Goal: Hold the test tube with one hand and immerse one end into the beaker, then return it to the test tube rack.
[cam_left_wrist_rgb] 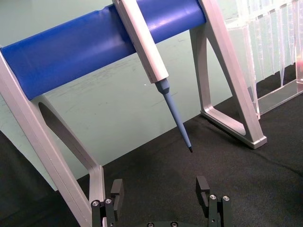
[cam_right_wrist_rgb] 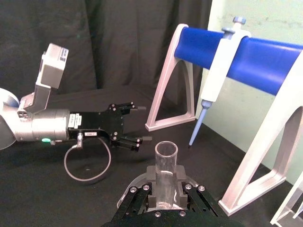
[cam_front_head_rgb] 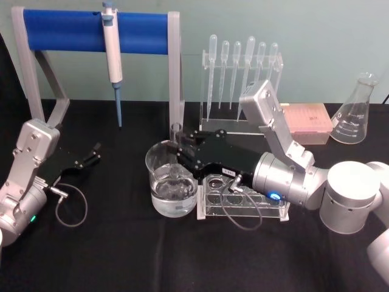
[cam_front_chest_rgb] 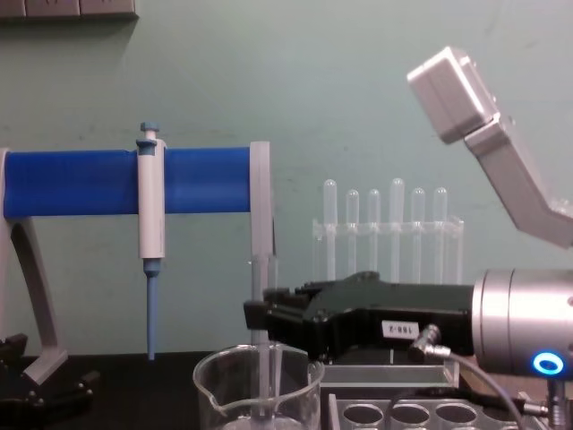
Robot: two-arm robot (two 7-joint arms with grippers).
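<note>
On the black table (cam_front_head_rgb: 121, 261), the head view shows my right pincer (cam_front_head_rgb: 179, 149) clenched on the upright test tube (cam_front_head_rgb: 176, 130) over the beaker (cam_front_head_rgb: 159, 182), left pincer (cam_front_head_rgb: 94, 154) idle and released at left; the chest view shows the tube's end inside, so dipping, I judge, then a straight lift toward the rack (cam_front_head_rgb: 209, 207)

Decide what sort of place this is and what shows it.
Probably a laboratory bench: a pipettor hangs on a blue stand, plastic pipettes stand in a clear rack, and the right gripper holds a test tube in a glass beaker; the left gripper rests open aside.
</note>
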